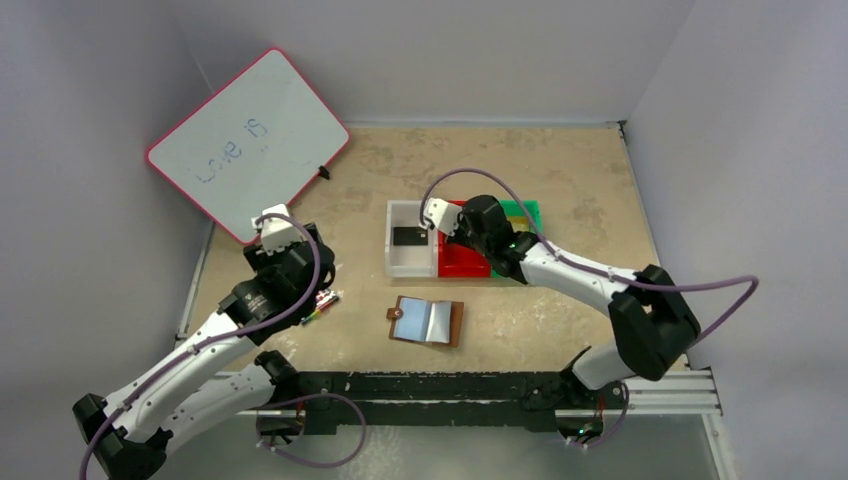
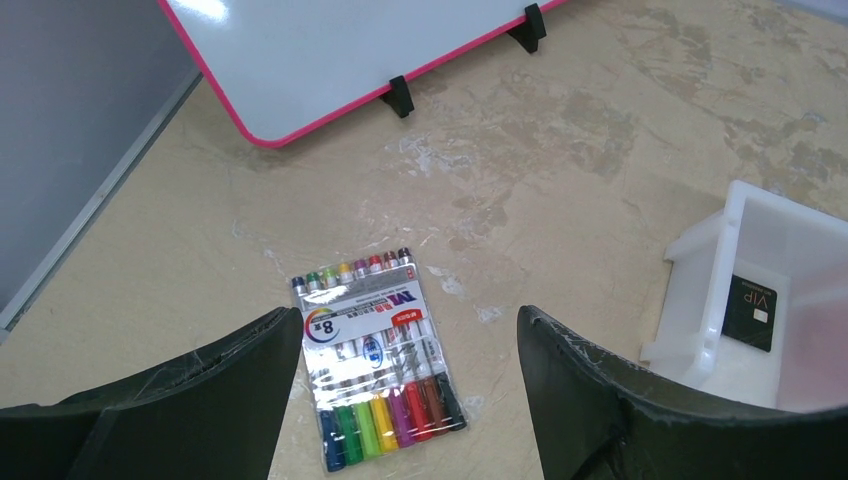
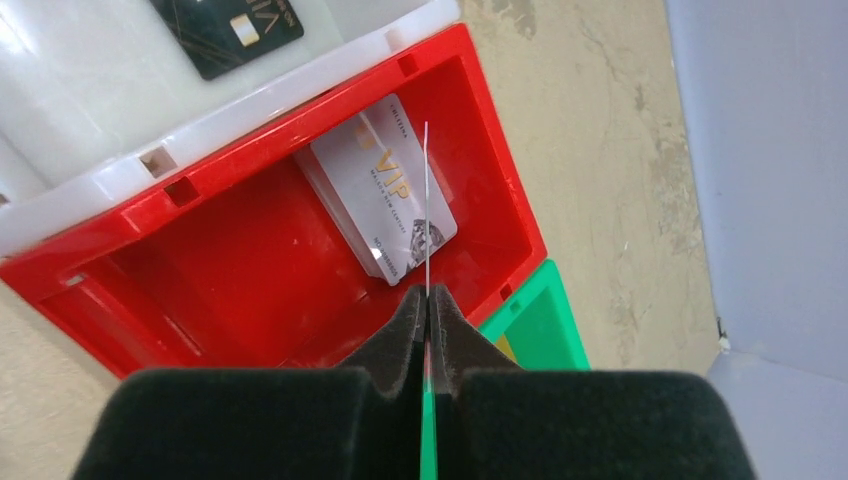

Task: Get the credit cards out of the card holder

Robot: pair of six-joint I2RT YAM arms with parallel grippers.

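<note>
Marker pack (image 2: 378, 372) near whiteboard (image 2: 330, 50); white bin (image 2: 700, 290) holds card (image 2: 750, 312).

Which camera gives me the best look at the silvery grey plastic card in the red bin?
Right wrist: the silvery grey plastic card lies in the red plastic bin, VIP lettering readable. Top view: the right arm hides it. Left wrist reaches only the white plastic bin.

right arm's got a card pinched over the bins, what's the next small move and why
Probably shift the right end effector sideways over the white plastic bin and open. It pinches a thin card edge-on above the red plastic bin, which already holds a silvery card; the white plastic bin holds a black card.
</note>
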